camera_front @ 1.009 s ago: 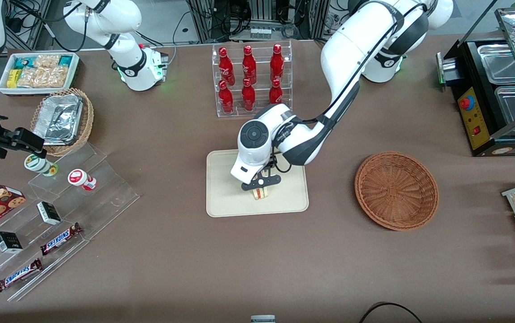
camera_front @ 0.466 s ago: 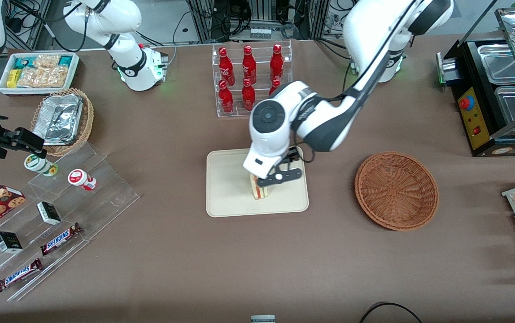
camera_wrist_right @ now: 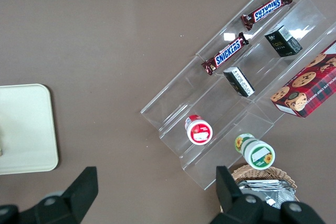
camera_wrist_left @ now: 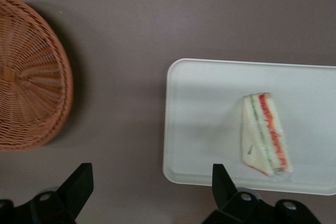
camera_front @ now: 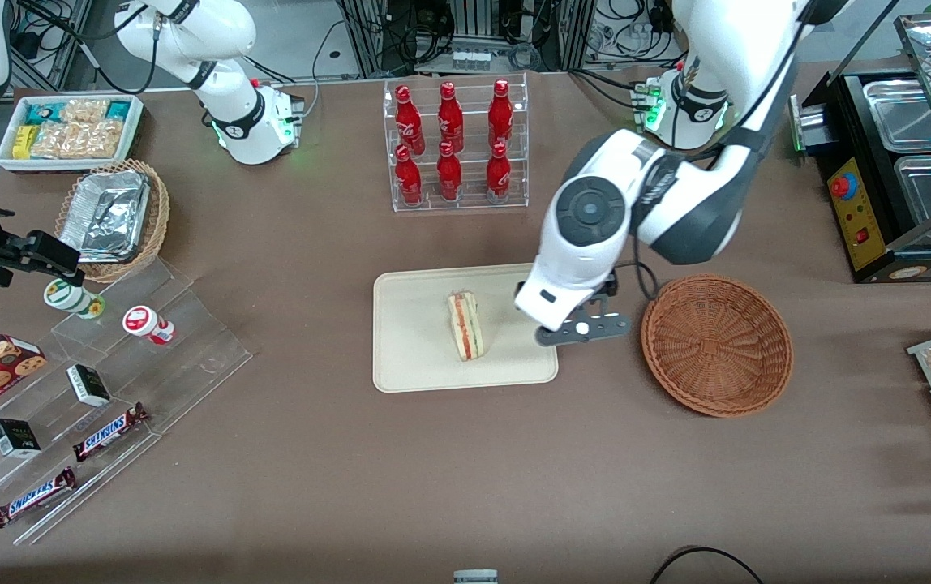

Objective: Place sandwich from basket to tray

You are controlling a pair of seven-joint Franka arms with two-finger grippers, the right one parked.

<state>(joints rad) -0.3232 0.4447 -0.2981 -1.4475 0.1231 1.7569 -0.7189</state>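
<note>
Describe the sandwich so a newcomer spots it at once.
Find the beige tray mid-table, nearer the camera than the rack of red bottles. The sandwich lies on it: a white triangular wedge with red and green filling. The open gripper hovers between tray and basket.

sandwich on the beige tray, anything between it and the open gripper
Only bare beige rectangular tray floor and rim separate the triangular white-bread sandwich from the open gripper, as the left wrist view shows.

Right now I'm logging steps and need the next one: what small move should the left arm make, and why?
Probably just lift clear and retreat. The sandwich already lies on the tray, the basket is empty, and the end effector hangs open between tray and basket, holding nothing.
</note>
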